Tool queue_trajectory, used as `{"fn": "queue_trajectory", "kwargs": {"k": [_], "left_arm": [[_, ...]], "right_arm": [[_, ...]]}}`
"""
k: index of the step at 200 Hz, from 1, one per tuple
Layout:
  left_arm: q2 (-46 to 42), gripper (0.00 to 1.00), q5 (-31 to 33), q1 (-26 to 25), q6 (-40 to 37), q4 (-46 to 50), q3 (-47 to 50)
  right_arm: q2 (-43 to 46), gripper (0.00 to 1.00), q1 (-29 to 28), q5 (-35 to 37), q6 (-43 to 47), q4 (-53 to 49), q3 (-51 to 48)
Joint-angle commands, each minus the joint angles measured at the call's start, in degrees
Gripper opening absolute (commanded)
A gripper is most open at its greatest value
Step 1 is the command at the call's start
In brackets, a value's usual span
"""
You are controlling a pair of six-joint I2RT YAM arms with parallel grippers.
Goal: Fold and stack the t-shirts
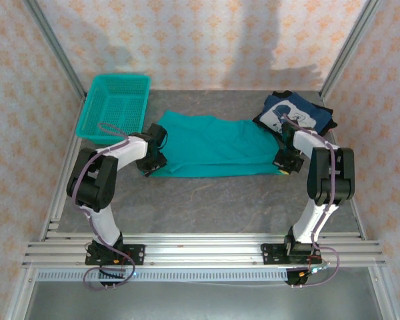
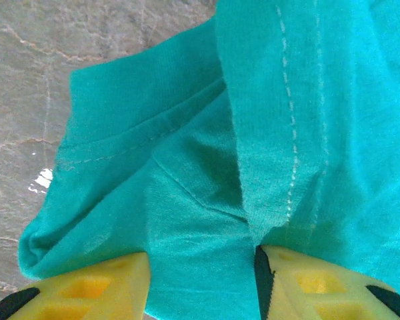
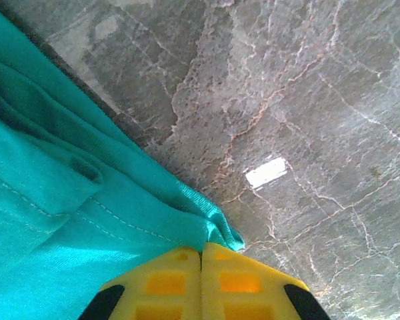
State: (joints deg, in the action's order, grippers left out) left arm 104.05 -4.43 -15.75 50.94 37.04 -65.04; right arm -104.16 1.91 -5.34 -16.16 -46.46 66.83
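The teal t-shirt point(image 1: 213, 147) lies in a wide folded band across the middle of the table. My left gripper point(image 1: 152, 160) is at its left end; in the left wrist view the yellow fingers point(image 2: 201, 267) stand apart, open, with teal cloth point(image 2: 187, 167) lying between them. My right gripper point(image 1: 285, 162) is at the shirt's right end; its fingers point(image 3: 201, 248) are pressed together, pinching the corner of the teal cloth point(image 3: 53, 220). The navy t-shirt point(image 1: 297, 115), white print facing up, lies at the back right, just beyond the right arm.
A teal plastic mesh basket point(image 1: 117, 105) stands at the back left, close behind the left arm. Grey marbled table point(image 1: 207, 200) stretches bare in front of the shirt. Patterned walls and metal posts close in the sides.
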Motion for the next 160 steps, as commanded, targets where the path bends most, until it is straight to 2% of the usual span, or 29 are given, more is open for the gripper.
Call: {"fn": "queue_trajectory", "kwargs": {"k": [1, 28, 67, 110, 128, 160], "left_arm": [[-2.53, 0.49, 1.56, 0.01, -0.2, 0.85, 1.45], [-6.89, 0.56, 0.45, -2.09, -0.2, 4.18, -0.49], [-14.4, 0.6, -1.36, -4.07, 1.83, 6.95, -0.97], [-10.85, 0.6, -8.59, -6.16, 6.01, 1.62, -0.08], [-8.17, 0.59, -11.12, -7.12, 8.24, -1.07, -0.5], [-2.14, 0.53, -10.96, -8.24, 8.88, -0.57, -3.09]], "right_arm": [[2.37, 0.05, 0.41, 4.78, 0.75, -1.31, -1.5], [4.33, 0.25, 0.46, 1.55, 0.59, -3.36, -1.17], [10.87, 0.43, 0.42, -5.95, 0.36, -5.28, -1.04], [16.86, 0.73, 0.45, -16.86, 6.31, -4.06, -0.62], [18.24, 0.77, 0.46, -18.67, 8.3, -3.5, -0.66], [19.12, 0.79, 0.45, -21.32, 9.48, -3.22, -1.03]]}}
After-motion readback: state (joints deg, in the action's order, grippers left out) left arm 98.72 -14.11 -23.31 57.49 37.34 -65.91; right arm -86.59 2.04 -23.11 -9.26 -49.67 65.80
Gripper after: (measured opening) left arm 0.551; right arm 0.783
